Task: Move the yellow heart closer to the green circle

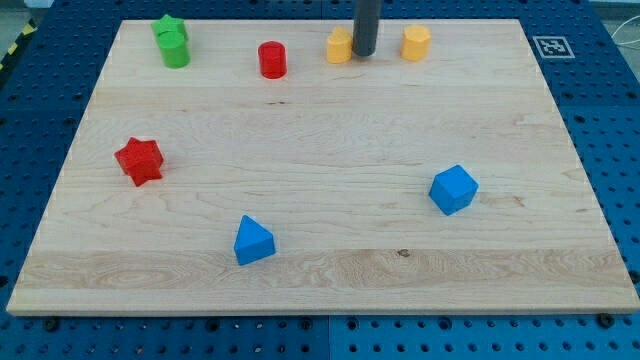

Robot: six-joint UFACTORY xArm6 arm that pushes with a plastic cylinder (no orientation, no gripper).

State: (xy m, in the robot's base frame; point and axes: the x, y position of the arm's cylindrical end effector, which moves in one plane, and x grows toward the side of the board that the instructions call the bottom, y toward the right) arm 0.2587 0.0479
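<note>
Judging by its small, hard, solid look, the yellow heart-shaped block [340, 46] should be light and stiff, sliding readily on the smooth pale wooden table top [320, 210], though apt to spin or slip aside if pushed off-centre; there is nothing to grasp it with, so the contact belongs flat on its side facing the view's right, square to the line toward the green circle. It is a stubby yellow piece near the table's top edge, a little right of centre, its lobes hard to make out at this size. My tip [364, 54], the blunt end of a straight dark rod with no jaws to open or close, stands just beside that right side, touching it or very nearly, between the heart and a second yellow block [417, 43] of roughly hexagonal shape. The green circular block [176, 52] sits close to the top-left corner, pressed against a green star block [168, 28] behind it. A red cylinder block [272, 60] lies between heart and circle, so a straight push leftward would probably strike it.
</note>
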